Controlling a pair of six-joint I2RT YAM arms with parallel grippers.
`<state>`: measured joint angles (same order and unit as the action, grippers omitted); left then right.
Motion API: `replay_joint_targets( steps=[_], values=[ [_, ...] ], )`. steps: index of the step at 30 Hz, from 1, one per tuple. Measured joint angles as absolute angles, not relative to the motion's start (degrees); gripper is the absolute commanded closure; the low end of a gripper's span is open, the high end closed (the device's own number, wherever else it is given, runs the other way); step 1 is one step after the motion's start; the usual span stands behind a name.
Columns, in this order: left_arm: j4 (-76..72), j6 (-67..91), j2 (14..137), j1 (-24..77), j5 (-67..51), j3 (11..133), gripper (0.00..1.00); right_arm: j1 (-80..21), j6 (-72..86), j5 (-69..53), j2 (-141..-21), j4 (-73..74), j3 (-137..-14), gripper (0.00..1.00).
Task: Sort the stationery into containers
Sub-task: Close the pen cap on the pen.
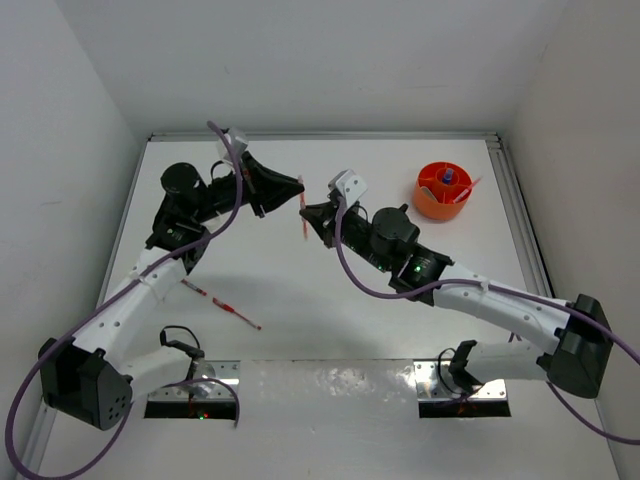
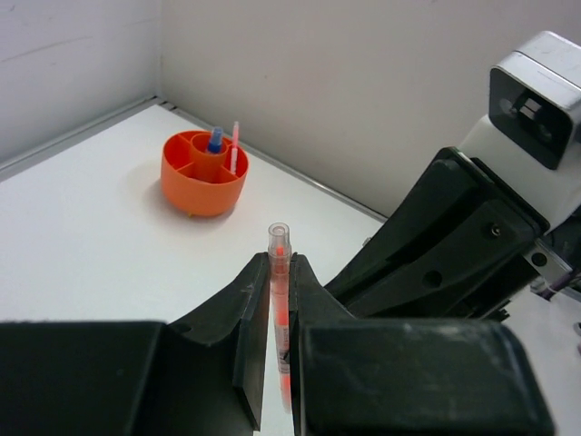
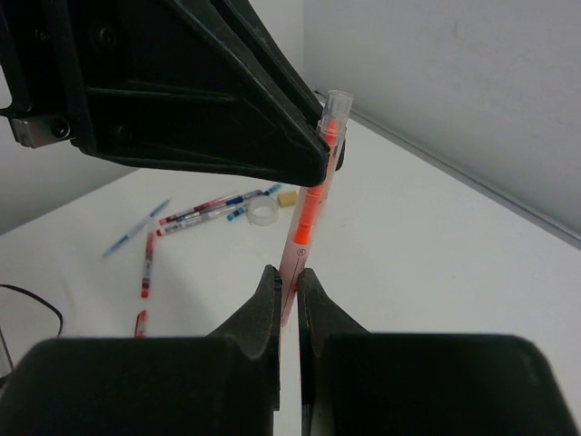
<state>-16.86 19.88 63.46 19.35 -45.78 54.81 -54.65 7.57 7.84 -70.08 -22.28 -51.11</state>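
Observation:
A pink pen with an orange core point(image 1: 303, 222) hangs in the air between my two arms, above the middle of the table. My left gripper point(image 2: 280, 265) is shut on its upper part, just below the clear cap. My right gripper point(image 3: 289, 277) is shut on the middle of the same pen point(image 3: 309, 218). The left gripper's tip point(image 3: 309, 159) meets the pen from the upper left in the right wrist view. The round orange container point(image 1: 443, 190) stands at the far right, holding a blue-capped bottle point(image 2: 215, 141) and a pink pen point(image 2: 235, 145).
Several pens point(image 3: 209, 209), a clear tape roll point(image 3: 263, 211) and a beige block point(image 3: 289, 199) lie on the table beyond the right gripper. A red pen point(image 1: 222, 303) lies near the left arm. White walls close in the table on three sides.

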Motion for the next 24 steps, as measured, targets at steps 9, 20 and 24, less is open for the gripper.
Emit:
replay_joint_targets(
  steps=[9, 20, 24],
  values=[
    [-16.0, 17.0, 64.6, 19.6, -42.3, 53.5, 1.00, -53.5, 8.2, 8.7, -72.5, -22.6, -51.1, 1.00],
    [-12.8, 13.7, 64.5, 17.8, -42.3, 53.8, 1.00, -51.9, 9.3, 6.5, -72.8, -22.2, -50.6, 1.00],
    [-10.4, 12.8, 64.6, 17.2, -43.0, 54.1, 1.00, -51.8, 9.3, 5.7, -74.0, -22.2, -50.6, 1.00]
  ],
)
